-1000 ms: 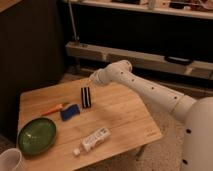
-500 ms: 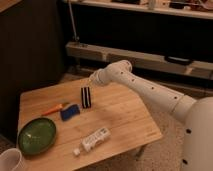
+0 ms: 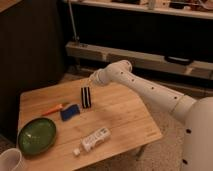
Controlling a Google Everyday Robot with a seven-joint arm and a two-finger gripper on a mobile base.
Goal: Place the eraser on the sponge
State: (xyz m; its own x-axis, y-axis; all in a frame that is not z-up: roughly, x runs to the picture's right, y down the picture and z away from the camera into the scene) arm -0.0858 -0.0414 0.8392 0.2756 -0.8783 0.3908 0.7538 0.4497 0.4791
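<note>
Down at the left bottom corner you have the rim of a white cup (image 3: 10,161), and just right of it a green plate (image 3: 36,135) lies on the wooden table (image 3: 125,117) near its front left edge. Beyond the plate you see a thin orange stick (image 3: 55,108) lying with its long axis running lower left to upper right. Just beside its right end sits the sponge (image 3: 70,112), flat on the wood, its long side slanting the same way as the stick.

Next comes the eraser (image 3: 86,97), just beside the sponge's upper right corner; you cannot tell from this view whether the two touch. Its long axis runs nearly straight up and down in the picture, and two pale stripes follow that axis between three dark bands. Its lower end meets the tabletop. Whether it stands on end or lies pointing away from the camera, you cannot tell.

Right above the eraser's top end is the gripper (image 3: 90,82), at the tip of the white arm (image 3: 145,87) that reaches in from the right. Whether it is spread, pressed together or pinching the eraser, you cannot tell.

Nearer the front edge, a white tube (image 3: 92,140) lies on the table, well apart from the eraser, its cap end towards the lower left. At the far right is the robot's white body (image 3: 200,135).
</note>
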